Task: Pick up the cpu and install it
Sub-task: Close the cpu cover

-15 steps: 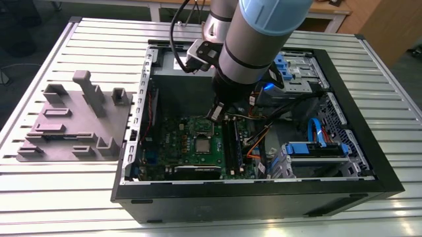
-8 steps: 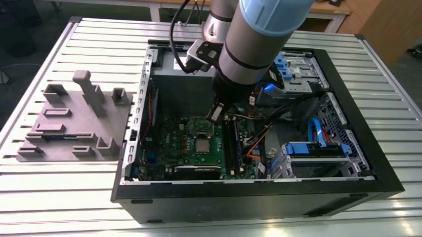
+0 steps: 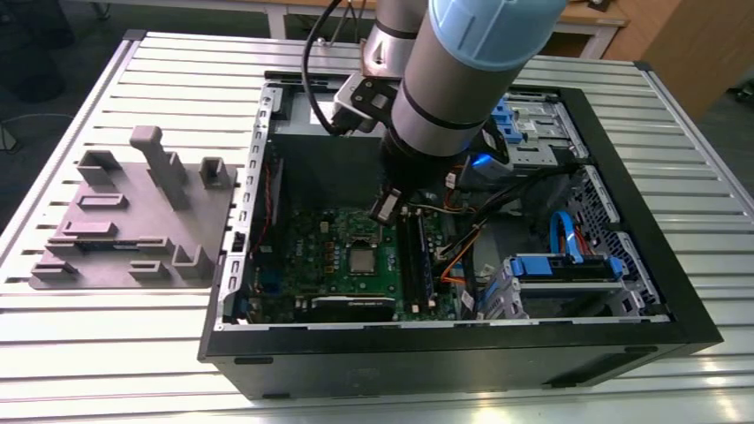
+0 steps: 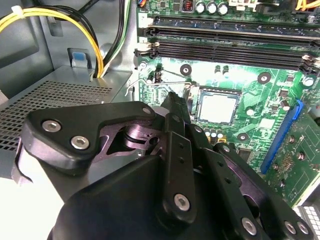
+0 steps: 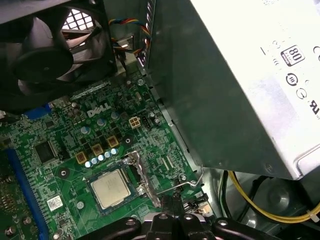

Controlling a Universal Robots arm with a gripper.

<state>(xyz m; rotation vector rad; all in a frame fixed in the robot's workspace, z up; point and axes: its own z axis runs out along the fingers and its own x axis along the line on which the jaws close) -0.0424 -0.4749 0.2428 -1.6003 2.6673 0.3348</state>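
Observation:
The cpu (image 3: 362, 259) is a small silver square lying flat in its socket on the green motherboard (image 3: 318, 265) inside the open computer case. It shows in both wrist views (image 4: 217, 107) (image 5: 111, 187). My gripper (image 3: 387, 212) hangs inside the case just above the board, beside the socket. Its black fingers are together at the tip (image 4: 172, 102) (image 5: 172, 204), with nothing visible between them. The tip is close to the thin wire socket lever (image 5: 189, 183), a short way from the cpu and not touching it.
A large grey box with a white label (image 5: 240, 90) stands right beside the socket, and a black fan (image 5: 45, 55) sits past it. Memory slots (image 4: 225, 47), yellow cables (image 4: 75, 20) and blue drive bays (image 3: 566, 265) crowd the case. A grey moulded plate (image 3: 130, 221) lies outside.

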